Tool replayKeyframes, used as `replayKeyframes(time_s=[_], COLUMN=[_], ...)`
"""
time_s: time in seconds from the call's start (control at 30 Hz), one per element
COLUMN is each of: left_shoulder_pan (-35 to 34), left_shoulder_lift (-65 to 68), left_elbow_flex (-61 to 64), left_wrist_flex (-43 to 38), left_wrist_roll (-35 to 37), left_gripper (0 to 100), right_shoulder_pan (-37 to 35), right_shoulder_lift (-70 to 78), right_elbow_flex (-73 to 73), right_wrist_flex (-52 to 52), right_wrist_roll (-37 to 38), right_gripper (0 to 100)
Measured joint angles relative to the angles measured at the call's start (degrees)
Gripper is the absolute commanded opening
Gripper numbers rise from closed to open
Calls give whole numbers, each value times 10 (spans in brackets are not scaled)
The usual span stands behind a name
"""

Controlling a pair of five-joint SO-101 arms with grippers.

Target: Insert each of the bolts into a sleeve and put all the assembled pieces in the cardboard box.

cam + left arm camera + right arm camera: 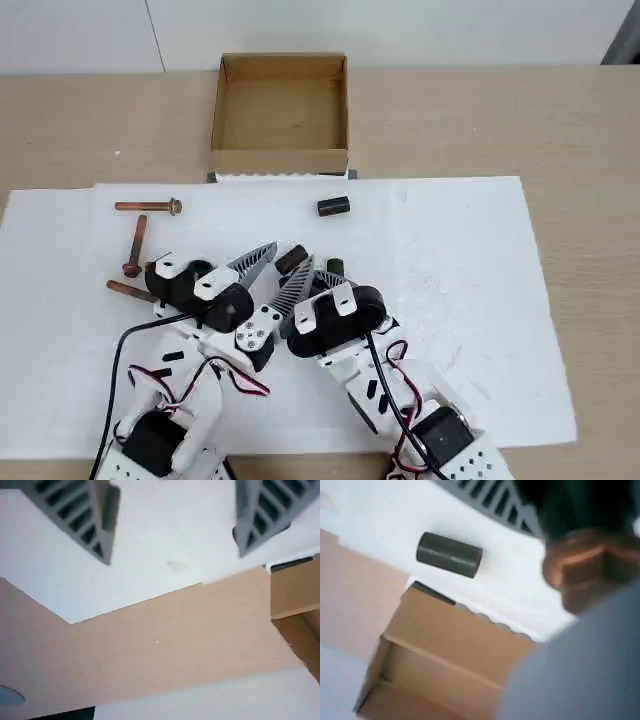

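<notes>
**Left claw** [172,557]: 1. Released. Its 2 ribbed grey fingers [87,515] stand wide apart, with bare white paper between them.

**Right claw** [320,267]: 1. Clenched on a sleeve [585,570]. A copper-coloured blur sits against the near finger. A dark shape just above it is too blurred to name.

**Short dark items at the claw tips:** 2. The dark piece [292,259] lies between the two arms, and the second dark piece [334,266] is at the front of the right arm. Both are sleeves.

**Sleeves** [333,206]: 3, black. One is lying on its side on the paper, apart from both claws and near the box.

**Loose bolts:** 3, all on the paper on the left arm's side.
- The first loose bolt [147,207] lies crosswise.
- The second loose bolt [135,246] lies lengthwise just below the first.
- The third loose bolt [130,291] is partly under the left arm.

**Cardboard box** [283,158]: 1. Open-topped, on the table at the paper's far edge.

**Paper** [450,300]: white.

**Table** [560,120]: 1. Wood-coloured.
</notes>
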Motion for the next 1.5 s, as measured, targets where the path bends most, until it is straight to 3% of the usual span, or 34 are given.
replayKeyframes(time_s=[0.13, 0.4, 0.63, 0.83, 1.1, 1.3, 1.5], left_shoulder_pan=[-32, -158, -246, -252, -255, -255, -255], left_shoulder_lift=[0, 1, 1, 1, 1, 1, 1], left_elbow_flex=[0, 68, 91, 91, 91, 91, 91], left_wrist_flex=[0, 1, 13, 115, 150, 150, 150], left_wrist_roll=[0, -3, -65, -79, -79, -79, -79], left_gripper=[8, 6, 6, 6, 6, 6, 6], right_shoulder_pan=[25, 174, 246, 248, 248, 251, 252], right_shoulder_lift=[0, -1, -1, -1, 21, 172, 423], right_elbow_flex=[0, 0, 0, -44, -117, -241, -430], right_wrist_flex=[4, 49, 51, 158, 221, 221, 210], right_wrist_roll=[0, -69, -76, -116, -138, -139, -139], right_gripper=[4, 4, 3, 3, 3, 3, 3])
